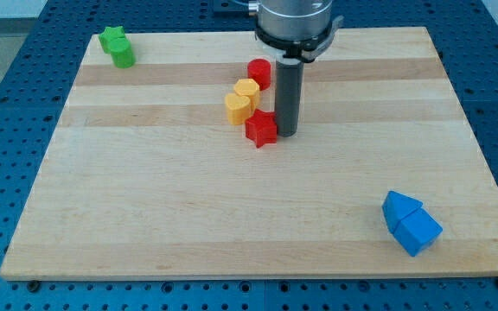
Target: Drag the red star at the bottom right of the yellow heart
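Observation:
The red star [261, 129] lies on the wooden board near its upper middle. The yellow heart [239, 108] sits just up and left of the star, touching or almost touching it. A second yellow block [247, 90], of hexagon shape, sits right above the heart. A red cylinder [259, 72] stands above that. My tip [285, 134] is down on the board right against the star's right side. The dark rod rises from it to the arm at the view's top.
Two green blocks [118, 47] sit together at the board's top left corner. Two blue blocks [411, 222] sit together at the bottom right. The board's edge [258, 277] runs along the view's bottom, with a blue perforated table around it.

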